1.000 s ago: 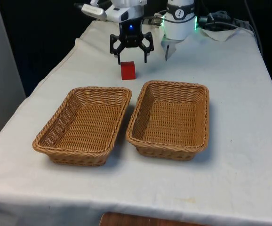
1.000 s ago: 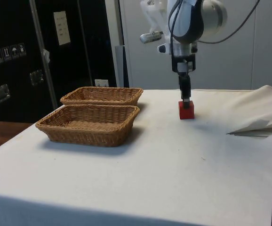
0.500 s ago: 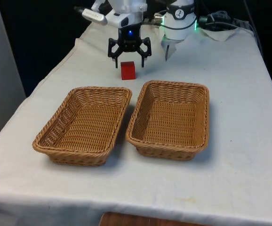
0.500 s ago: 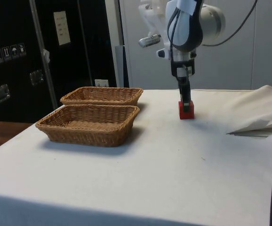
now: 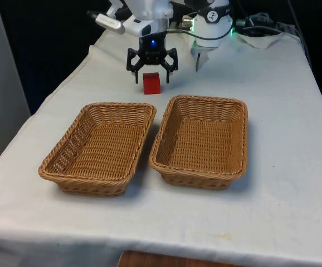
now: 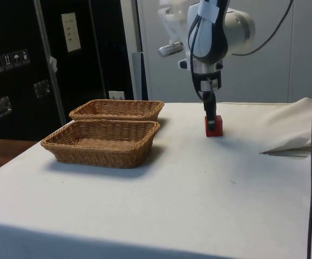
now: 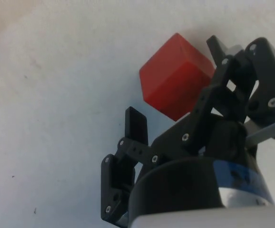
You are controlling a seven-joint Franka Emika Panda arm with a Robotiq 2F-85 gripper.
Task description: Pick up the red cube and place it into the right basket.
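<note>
The red cube [image 5: 151, 83] rests on the white cloth beyond the two wicker baskets, and it appears again as the red cube [image 6: 214, 125] and the red cube [image 7: 176, 77]. My gripper [image 5: 152, 72] hangs open right over it, a finger coming down on each side of the cube's upper part. From the side, the gripper [image 6: 211, 115] reaches down to the cube's top. In the wrist view the gripper [image 7: 175, 80] has the cube between its fingers, one fingertip [image 7: 136, 124] standing clear of it. The right basket [image 5: 202, 140] lies empty on the front view's right.
The left basket [image 5: 101, 146], also empty, lies beside the right one, nearly touching it. In the side view both baskets [image 6: 103, 141] lie toward the dark cabinets. A crumpled fold of cloth [image 6: 299, 135] lies beyond the cube, with cables near the robot base.
The gripper has sunk toward the table and its open fingers now straddle the cube. The cube has not moved.
</note>
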